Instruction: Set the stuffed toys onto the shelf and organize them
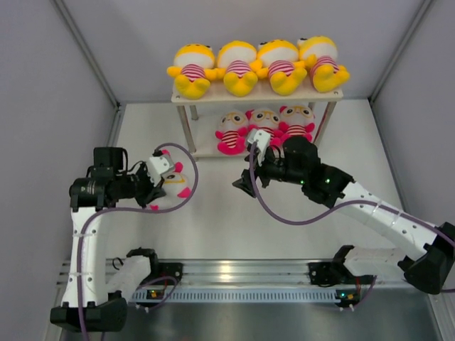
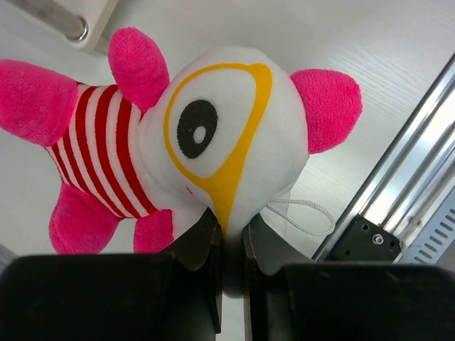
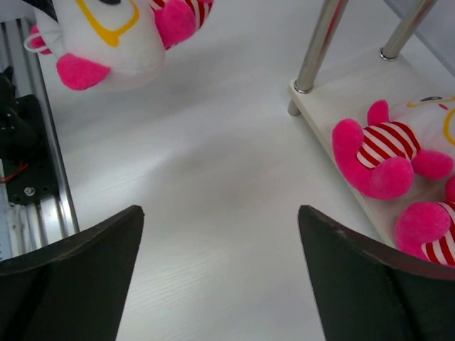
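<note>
- Seven of the eight stuffed toys are on the shelf (image 1: 335, 93) now, so the job looks almost done.
- Four yellow toys (image 1: 239, 67) sit in a row on the top board (image 1: 213, 98), at 12 o'clock in the view from above. They fill it from end to end.
- Three pink toys (image 1: 264, 125) sit side by side on the bottom board (image 1: 205, 149), right under the yellow ones.
- One more, the last pink toy (image 2: 213, 135), is not on the shelf yet. It hangs over the table (image 1: 213, 227), at about 8 o'clock from the shelf.
- The left gripper (image 2: 229, 231) has it. Its two fingers are squeezed nearly together on a pinch of the toy's white head, just under the yellow line on its face.
- The right gripper (image 3: 220, 213) is wide open and has nothing in it. It is high over the table, at about 6 o'clock from the bottom board, near the pink toys.
- A bare spot shows on the bottom board at its 9 o'clock end, next to the leg (image 1: 186, 128). I think the last toy should go there.
- What is left, I think, is one trip: carry the toy to that spot, set it down and let go.
- The right gripper is close to the front of the shelf and may be about to take the toy from the left gripper.
</note>
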Robot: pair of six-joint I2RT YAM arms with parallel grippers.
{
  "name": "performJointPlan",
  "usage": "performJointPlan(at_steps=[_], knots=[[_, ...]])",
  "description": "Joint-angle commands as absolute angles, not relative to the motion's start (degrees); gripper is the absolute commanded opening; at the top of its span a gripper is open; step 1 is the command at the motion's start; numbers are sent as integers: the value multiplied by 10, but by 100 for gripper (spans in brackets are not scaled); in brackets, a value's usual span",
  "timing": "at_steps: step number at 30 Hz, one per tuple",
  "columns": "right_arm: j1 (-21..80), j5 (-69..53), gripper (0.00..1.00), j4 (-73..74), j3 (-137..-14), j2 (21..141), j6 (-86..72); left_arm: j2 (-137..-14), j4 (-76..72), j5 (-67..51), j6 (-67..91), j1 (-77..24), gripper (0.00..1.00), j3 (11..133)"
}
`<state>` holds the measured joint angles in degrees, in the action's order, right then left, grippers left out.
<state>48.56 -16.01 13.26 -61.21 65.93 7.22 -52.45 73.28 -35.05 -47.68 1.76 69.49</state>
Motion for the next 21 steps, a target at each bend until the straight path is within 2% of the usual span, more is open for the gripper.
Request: performJointPlan(at_steps=[1, 4, 12, 21], knots=[[490, -196, 97, 131, -692, 685, 71, -537, 866, -377, -576, -32, 0, 739], [490, -202, 99, 155, -749, 719, 80, -578, 867, -373, -579, -126, 0, 755], [467, -153, 99, 232, -851, 811, 76, -653, 866, -461, -594, -248, 0, 773], [452, -248, 98, 205, -781, 829, 4, -649, 866, -477, -591, -301, 0, 774]])
